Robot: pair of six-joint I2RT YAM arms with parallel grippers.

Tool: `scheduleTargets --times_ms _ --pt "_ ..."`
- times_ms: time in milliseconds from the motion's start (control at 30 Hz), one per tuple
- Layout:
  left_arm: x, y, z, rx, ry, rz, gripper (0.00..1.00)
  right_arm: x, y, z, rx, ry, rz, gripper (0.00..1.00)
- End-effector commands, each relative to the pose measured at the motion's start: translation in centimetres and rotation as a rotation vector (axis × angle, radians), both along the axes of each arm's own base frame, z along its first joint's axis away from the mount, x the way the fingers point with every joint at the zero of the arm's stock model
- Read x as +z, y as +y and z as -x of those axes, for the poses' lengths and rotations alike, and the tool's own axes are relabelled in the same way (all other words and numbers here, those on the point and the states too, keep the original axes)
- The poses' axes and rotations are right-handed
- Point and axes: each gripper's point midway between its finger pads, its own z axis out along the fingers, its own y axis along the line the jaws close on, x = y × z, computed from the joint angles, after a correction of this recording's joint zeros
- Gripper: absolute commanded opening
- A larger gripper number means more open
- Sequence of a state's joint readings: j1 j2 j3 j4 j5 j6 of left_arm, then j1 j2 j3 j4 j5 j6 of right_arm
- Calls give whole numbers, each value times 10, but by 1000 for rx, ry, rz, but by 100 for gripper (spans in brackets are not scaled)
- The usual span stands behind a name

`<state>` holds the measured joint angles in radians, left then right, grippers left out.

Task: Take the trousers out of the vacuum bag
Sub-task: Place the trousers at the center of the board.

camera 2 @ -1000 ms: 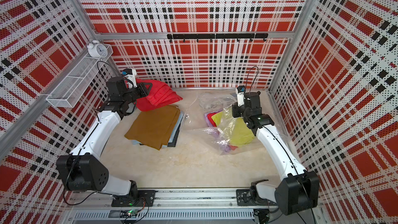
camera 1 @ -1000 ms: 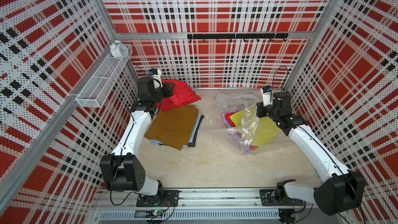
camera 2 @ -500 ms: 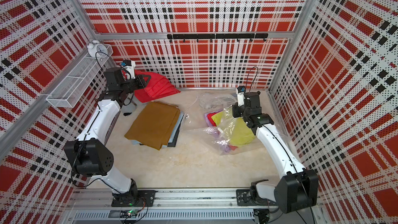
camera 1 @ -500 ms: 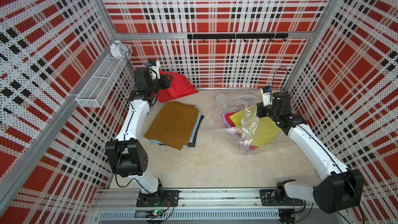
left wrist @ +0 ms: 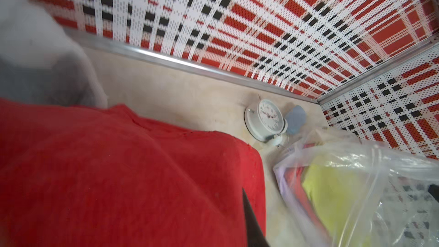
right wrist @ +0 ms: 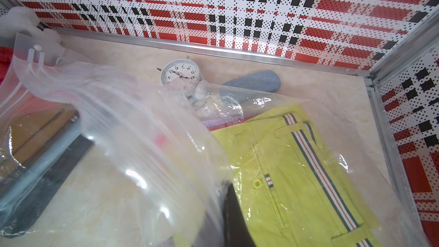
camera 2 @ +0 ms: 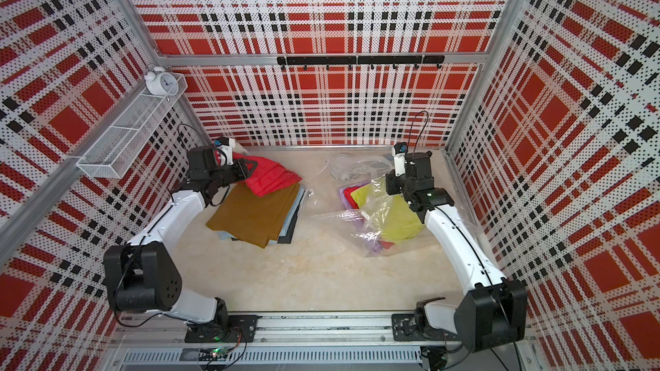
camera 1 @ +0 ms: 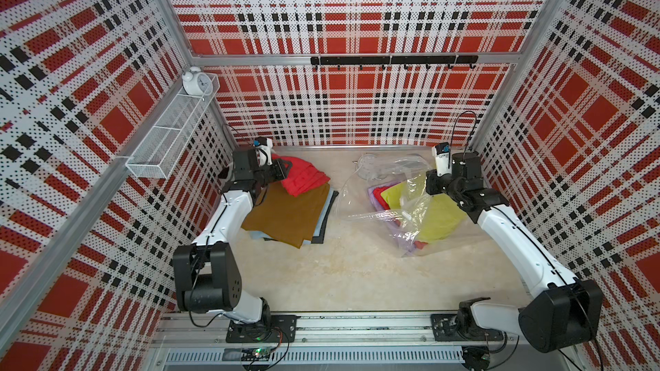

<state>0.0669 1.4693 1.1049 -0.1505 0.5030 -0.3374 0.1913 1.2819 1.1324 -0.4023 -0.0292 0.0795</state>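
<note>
In both top views your left hand [camera 1: 284,170] grips the red trousers [camera 1: 305,180] above the mustard-brown trousers [camera 1: 285,215] on the table [camera 1: 357,273] — your right hand [camera 1: 429,190], closed, pinches the vacuum bag [camera 1: 389,216], with the yellow-green trousers [camera 1: 441,221] inside.

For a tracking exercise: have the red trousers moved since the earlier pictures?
Yes. The red trousers came forward from the back wall, over the brown trousers.

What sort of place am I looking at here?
Probably a robot test cell, not a home: left arm and right arm bolted to a metal rail, enclosed by aluminium-framed plaid perforated panels.
</note>
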Motion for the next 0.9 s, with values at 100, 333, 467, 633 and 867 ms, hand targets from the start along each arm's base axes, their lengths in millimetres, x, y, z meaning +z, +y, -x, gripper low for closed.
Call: scheduleTargets --times_ms 100,333,467,633,867 --pt "73 0 25 54 -218 79 0 11 -1 -8 -4 -24 -15 0" --pt "86 -5 46 52 -233 134 0 13 1 -8 1 -27 -32 0" --pt "65 -4 55 65 -189 139 0 15 0 -6 1 -31 -29 0" --pt "24 -1 64 92 -95 124 0 16 1 -7 5 -32 -29 0" --pt "-11 2 85 124 9 106 0 17 1 -6 5 -33 -32 0"
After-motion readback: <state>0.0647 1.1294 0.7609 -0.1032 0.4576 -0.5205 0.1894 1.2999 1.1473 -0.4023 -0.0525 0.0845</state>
